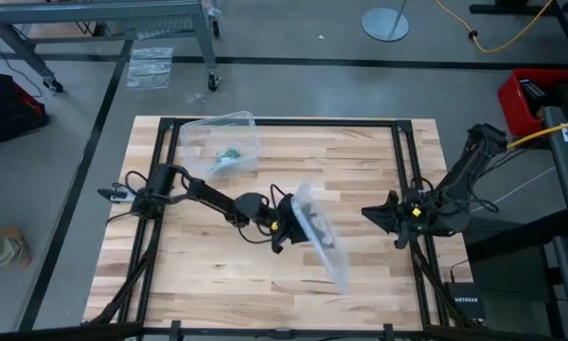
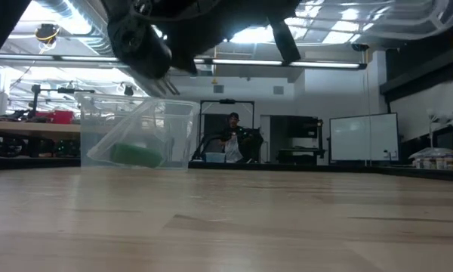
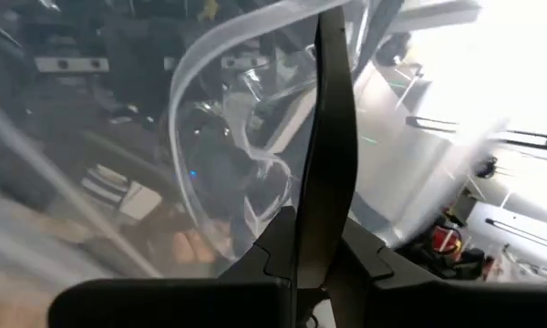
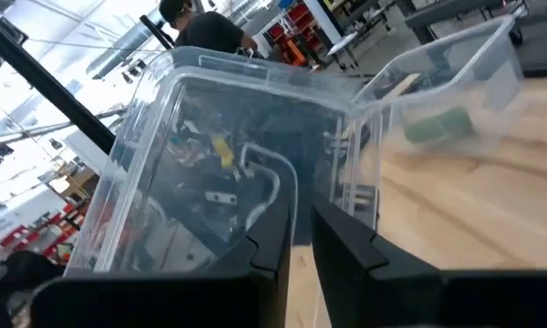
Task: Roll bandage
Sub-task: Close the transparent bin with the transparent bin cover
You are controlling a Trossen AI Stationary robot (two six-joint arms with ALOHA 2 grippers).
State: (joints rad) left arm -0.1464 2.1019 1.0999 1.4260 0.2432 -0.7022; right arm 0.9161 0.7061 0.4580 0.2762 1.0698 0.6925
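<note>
The bandage (image 1: 229, 152) is a small green roll, also seen in the low view (image 2: 136, 155) and the right wrist view (image 4: 442, 123). It lies inside a clear plastic box (image 1: 222, 142) that rests upright on the table's far left part. Near the table's middle, my left gripper (image 1: 289, 227) is shut on a second clear plastic box (image 1: 320, 232), which stands out large in the right wrist view (image 4: 228, 155). My right gripper (image 1: 374, 213) waits to that box's right. It points toward the box, and a narrow gap shows between its fingers (image 4: 346, 251) with nothing in it. My left gripper pinches a thin clear wall of the second box at its left edge (image 1: 301, 216) between the two closed fingers (image 3: 331, 137). It comes at the box from the table's left, slanting a little upward. The box is tilted on edge and lifted clear of the table.
Bare wooden tabletop (image 1: 227, 275) lies along the near side and in the far right part. The arms' black frame rails (image 1: 402, 161) run along the table's sides. In the room beyond the table stands a person (image 2: 232, 140).
</note>
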